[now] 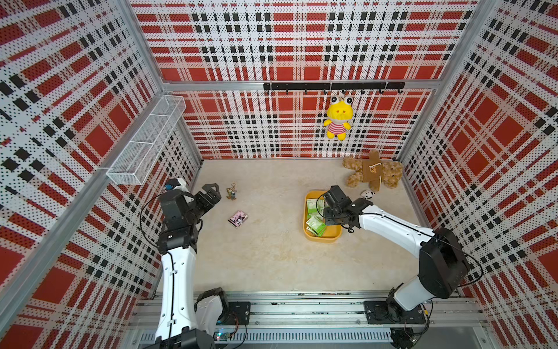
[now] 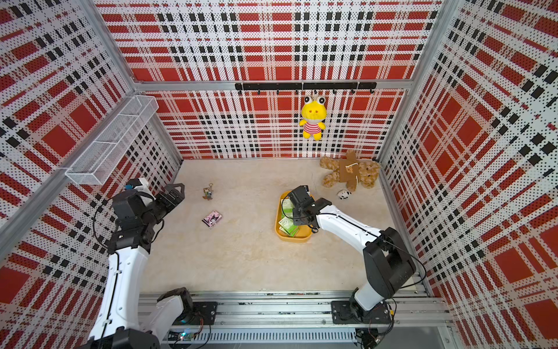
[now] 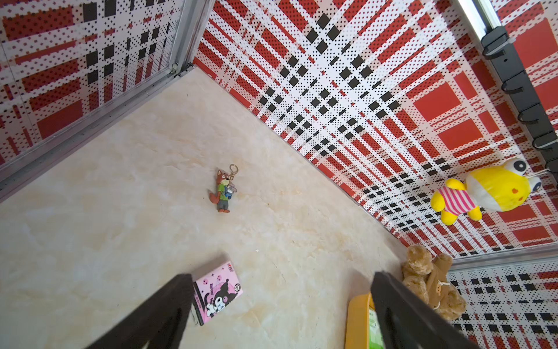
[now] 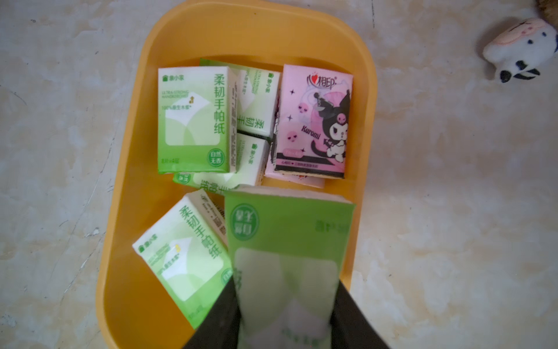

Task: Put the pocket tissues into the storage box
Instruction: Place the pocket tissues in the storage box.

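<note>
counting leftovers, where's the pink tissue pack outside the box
In both top views the pink tissue pack lies on the left arm's side, near the left gripper and the keychain charm, apart from the storage box.

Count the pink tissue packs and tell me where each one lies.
2: one pink pack lies on the table, away from the storage box; the second pink pack lies inside it. A third may be hidden beneath.

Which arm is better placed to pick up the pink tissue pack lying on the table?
Left: the left gripper is open near the pink pack, while the right gripper holds a green pack over the storage box.
</note>
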Tool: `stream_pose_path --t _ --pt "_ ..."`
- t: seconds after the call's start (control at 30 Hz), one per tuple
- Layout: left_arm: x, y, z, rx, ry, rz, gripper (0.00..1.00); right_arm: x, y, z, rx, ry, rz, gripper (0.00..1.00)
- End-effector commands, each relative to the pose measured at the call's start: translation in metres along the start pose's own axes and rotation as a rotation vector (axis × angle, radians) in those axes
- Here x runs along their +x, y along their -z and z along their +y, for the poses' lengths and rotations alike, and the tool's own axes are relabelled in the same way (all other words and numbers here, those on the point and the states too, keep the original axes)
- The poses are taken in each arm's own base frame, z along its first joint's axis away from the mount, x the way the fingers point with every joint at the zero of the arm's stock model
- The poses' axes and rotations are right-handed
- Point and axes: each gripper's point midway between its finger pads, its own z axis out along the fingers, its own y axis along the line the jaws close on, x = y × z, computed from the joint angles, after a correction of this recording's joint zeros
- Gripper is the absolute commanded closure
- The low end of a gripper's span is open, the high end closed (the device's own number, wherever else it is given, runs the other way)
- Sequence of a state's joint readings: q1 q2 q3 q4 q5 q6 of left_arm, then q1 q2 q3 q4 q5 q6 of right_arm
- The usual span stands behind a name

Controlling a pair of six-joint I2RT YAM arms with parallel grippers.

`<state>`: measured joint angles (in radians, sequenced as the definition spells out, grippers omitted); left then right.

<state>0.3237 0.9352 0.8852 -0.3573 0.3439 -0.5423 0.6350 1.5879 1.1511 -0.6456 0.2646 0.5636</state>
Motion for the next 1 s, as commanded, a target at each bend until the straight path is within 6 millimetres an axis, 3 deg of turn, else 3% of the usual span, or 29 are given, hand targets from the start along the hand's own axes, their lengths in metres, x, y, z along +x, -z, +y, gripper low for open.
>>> stream_pose_path --t 0.0,0.67,0.97 --pt "0.001 -0.004 -0.002 0.015 -0.017 -0.001 0.01 -0.001 -0.006 -0.003 0.031 0.042 0.015 0.59" --pt "0.002 -0.006 0.001 0.010 -0.020 0.000 0.01 0.034 -0.035 -0.004 0.064 0.064 0.111 0.58" --pt "0.002 -0.005 0.002 0.009 -0.019 -0.001 0.01 0.026 -0.033 0.000 0.054 0.060 0.094 0.58"
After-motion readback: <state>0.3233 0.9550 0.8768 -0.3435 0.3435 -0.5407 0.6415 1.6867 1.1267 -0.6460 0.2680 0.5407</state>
